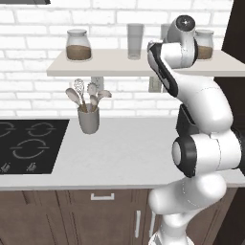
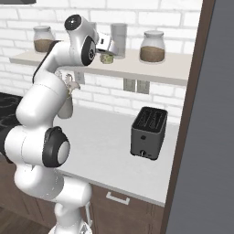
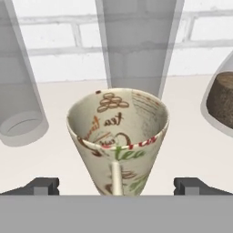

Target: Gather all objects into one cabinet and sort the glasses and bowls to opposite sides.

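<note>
A cream mug point(image 3: 118, 136) printed with tea lettering stands on the white wall shelf point(image 3: 191, 150), its thin handle turned toward the hand camera. My gripper point(image 3: 119, 186) is open, one fingertip point(image 3: 43, 185) far out on each side of the mug's base and clear of it. From the right base view the mug point(image 2: 108, 58) sits on the shelf just below my hand, with the gripper point(image 2: 109, 52) reaching over it. The dark brown cabinet point(image 1: 237, 48) rises at the far right. Tumbler, red cup and wooden bowl are out of view.
On the shelf point(image 1: 110, 67) stand a tall clear glass point(image 2: 119, 39) and brown-filled lidded jars point(image 1: 78, 45) point(image 2: 152, 47). Below, the counter point(image 1: 124, 153) carries a toaster point(image 2: 148, 132), a utensil holder point(image 1: 89, 117) and a black cooktop point(image 1: 28, 146). A grey door panel point(image 2: 205, 137) stands at right.
</note>
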### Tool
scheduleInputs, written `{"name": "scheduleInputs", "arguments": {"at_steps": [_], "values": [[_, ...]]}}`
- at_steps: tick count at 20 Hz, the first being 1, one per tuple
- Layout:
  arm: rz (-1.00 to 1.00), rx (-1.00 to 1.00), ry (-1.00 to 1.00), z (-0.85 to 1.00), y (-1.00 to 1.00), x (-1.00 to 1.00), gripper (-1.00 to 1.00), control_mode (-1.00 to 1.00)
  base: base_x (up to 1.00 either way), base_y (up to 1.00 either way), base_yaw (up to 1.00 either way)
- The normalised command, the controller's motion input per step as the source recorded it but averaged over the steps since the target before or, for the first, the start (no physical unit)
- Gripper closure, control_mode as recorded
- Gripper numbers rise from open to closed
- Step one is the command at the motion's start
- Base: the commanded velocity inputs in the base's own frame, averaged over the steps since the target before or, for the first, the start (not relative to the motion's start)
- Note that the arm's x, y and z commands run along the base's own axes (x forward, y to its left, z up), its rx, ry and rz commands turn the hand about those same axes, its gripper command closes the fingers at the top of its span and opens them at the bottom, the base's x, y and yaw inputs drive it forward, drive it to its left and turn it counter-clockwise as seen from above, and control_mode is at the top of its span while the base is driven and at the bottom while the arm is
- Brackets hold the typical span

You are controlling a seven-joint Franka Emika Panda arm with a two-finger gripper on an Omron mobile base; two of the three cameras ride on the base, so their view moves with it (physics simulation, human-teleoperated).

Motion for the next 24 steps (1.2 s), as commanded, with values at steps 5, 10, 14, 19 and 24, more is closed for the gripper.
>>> {"name": "scheduleInputs", "arguments": {"at_steps": [5,10,14,19,24], "values": [[0.0,0.0,-0.01,0.0,0.0,0.0,-1.0,-1.0,0.0,0.0,0.0],[0.0,0.0,-0.02,0.0,0.0,0.0,1.0,-1.0,0.0,0.0,0.0],[0.0,0.0,-0.03,-0.01,0.0,0.0,1.0,-1.0,0.0,0.0,0.0],[0.0,0.0,0.0,-0.13,0.0,0.09,1.0,-1.0,0.0,0.0,0.0],[0.0,0.0,-0.01,-0.12,0.0,0.13,1.0,-1.0,0.0,0.0,0.0]]}}
